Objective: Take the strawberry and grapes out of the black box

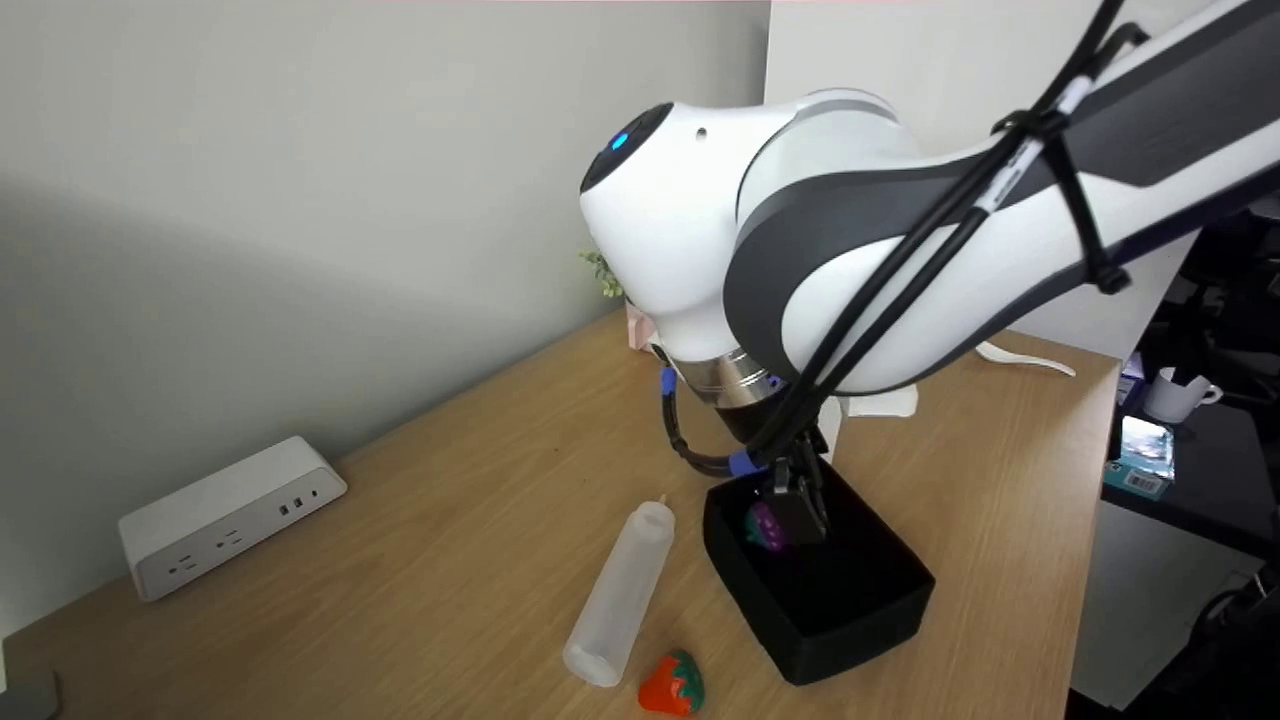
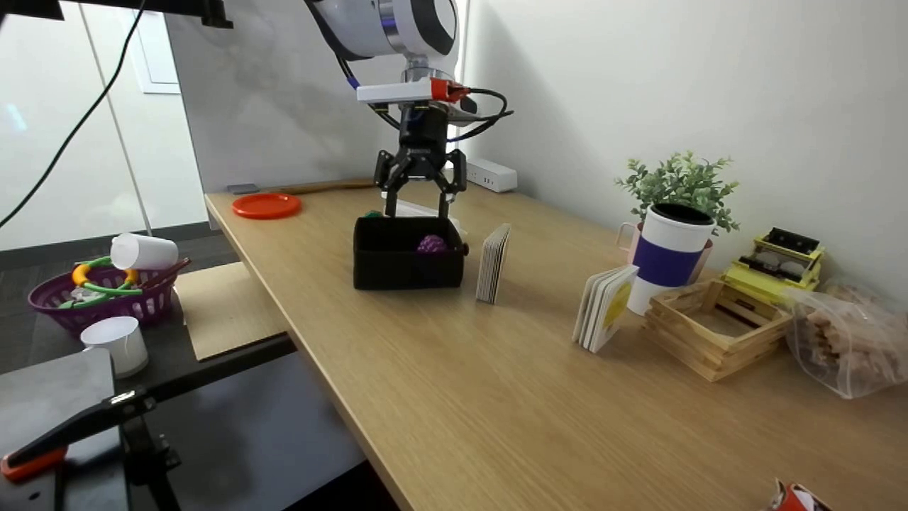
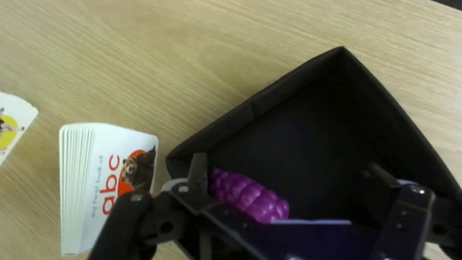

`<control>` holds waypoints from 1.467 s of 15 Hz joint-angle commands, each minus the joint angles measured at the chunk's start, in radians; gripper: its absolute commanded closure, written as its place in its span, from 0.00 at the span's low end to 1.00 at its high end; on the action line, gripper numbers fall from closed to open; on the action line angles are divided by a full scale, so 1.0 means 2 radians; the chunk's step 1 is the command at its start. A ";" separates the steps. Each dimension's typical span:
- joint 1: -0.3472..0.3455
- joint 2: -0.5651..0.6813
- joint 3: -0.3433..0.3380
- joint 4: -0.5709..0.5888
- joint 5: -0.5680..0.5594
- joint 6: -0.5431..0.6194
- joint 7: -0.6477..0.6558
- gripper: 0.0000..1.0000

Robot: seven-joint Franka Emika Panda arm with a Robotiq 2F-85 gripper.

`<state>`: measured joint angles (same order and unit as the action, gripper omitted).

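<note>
The grapes (image 3: 252, 196), a lumpy purple cluster, lie in one corner of the black box (image 3: 231, 121); their lower side is hidden by the gripper in the wrist view. My gripper (image 3: 288, 168) is open above that box, its left finger (image 3: 197, 169) beside the grapes in this view and the other well apart from them. Both fingers of the gripper (image 2: 417, 206) point straight down over the box (image 2: 404, 273) in an exterior view. Outside the box, the red strawberry (image 1: 665, 688) with its green top rests on the table. Nothing is held.
A clear bottle (image 1: 620, 590) lies beside the box. Close to its opposite side stands a board book (image 2: 491, 264), with another book (image 2: 603, 306) farther along. A wooden crate (image 2: 716, 328) and a cup (image 2: 665, 259) are near the wall. A red plate (image 2: 267, 206) sits near the table edge.
</note>
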<state>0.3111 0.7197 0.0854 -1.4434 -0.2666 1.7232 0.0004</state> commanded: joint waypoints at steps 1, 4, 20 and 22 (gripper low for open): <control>-0.039 0.012 0.025 0.006 0.020 0.042 -0.092 0.00; -0.065 0.033 0.040 0.019 0.048 0.057 -0.172 0.00; -0.069 0.103 0.050 0.104 0.080 -0.010 -0.240 0.00; -0.059 0.102 0.042 0.101 0.065 0.006 -0.214 0.00</control>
<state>0.1565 0.9075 0.1991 -1.2606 -0.0969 1.6982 -0.4867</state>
